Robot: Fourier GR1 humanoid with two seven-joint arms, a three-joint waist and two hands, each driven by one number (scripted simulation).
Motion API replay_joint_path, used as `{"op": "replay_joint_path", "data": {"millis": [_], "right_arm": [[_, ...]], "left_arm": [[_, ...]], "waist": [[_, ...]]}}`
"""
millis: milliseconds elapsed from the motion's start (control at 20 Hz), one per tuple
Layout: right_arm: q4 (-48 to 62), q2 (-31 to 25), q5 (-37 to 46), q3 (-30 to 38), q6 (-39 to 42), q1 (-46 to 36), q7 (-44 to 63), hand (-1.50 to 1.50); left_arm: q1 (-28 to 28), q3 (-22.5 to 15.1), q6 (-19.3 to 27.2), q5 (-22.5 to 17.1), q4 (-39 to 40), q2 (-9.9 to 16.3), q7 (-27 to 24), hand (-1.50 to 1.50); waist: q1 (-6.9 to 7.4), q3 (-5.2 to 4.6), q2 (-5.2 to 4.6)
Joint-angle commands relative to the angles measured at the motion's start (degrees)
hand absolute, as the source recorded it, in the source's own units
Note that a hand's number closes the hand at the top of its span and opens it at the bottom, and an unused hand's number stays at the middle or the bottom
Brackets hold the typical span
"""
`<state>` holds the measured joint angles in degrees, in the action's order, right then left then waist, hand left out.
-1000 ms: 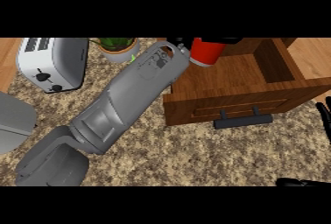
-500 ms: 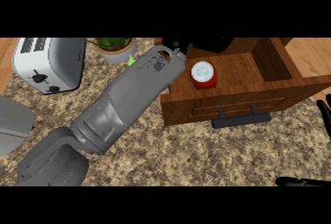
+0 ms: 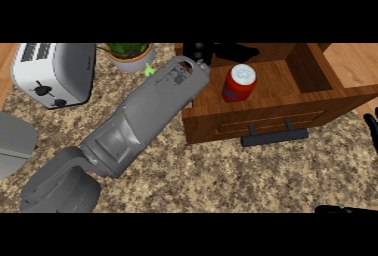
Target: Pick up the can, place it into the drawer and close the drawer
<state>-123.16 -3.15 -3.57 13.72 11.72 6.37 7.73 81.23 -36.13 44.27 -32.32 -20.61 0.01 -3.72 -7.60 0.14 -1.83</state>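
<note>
The red can with a white top stands upright on the floor of the open wooden drawer, near its left side. My left hand is just behind the can at the drawer's far left corner, fingers spread and off the can. Its grey forearm crosses the counter from the lower left. The drawer's black handle faces me. Only straight black fingers of my right hand show at the right edge, beside the drawer front.
A white toaster stands at the far left. A potted green plant sits behind the left forearm. A grey rounded object lies at the left edge. Speckled countertop spreads in front of the drawer.
The can has come down from my left hand into the drawer and now stands free. The left hand has let go and stays behind it. The right hand has barely moved.
</note>
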Motion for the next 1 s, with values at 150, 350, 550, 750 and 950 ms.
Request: {"op": "replay_joint_path", "data": {"millis": [150,350,550,750,950], "right_arm": [[-2.73,-3.4,9.3,-0.53,-0.04,0.2,-4.06,-1.5],[-4.25,-4.96,14.28,-3.21,0.59,-0.49,-5.72,-1.5],[-6.24,-5.77,20.12,-6.62,0.23,-1.39,-6.77,-1.5],[-6.09,-9.01,25.93,-6.06,0.02,-2.47,-6.47,-1.5],[-0.55,-12.03,36.63,-10.29,-0.57,-6.97,-6.51,-1.5]], "left_arm": [[-0.92,-0.05,1.97,-3.46,-2.82,-0.01,-0.57,-1.5],[0.09,0.57,2.09,-5.63,-3.09,-0.01,-0.34,-1.5],[2.51,2.45,1.92,-7.18,-2.01,-0.01,-2.36,-1.5],[-0.82,2.02,2.36,-8.71,-4.21,-0.01,-5.48,-1.5],[3.81,1.05,4.76,-8.52,-3.48,-0.01,-2.58,-1.5]], "waist": [[0.95,-0.06,0.37],[1.09,-0.06,0.33],[1.24,-0.08,0.17],[2.82,-0.1,0.67],[4.12,-0.09,0.66]]}}
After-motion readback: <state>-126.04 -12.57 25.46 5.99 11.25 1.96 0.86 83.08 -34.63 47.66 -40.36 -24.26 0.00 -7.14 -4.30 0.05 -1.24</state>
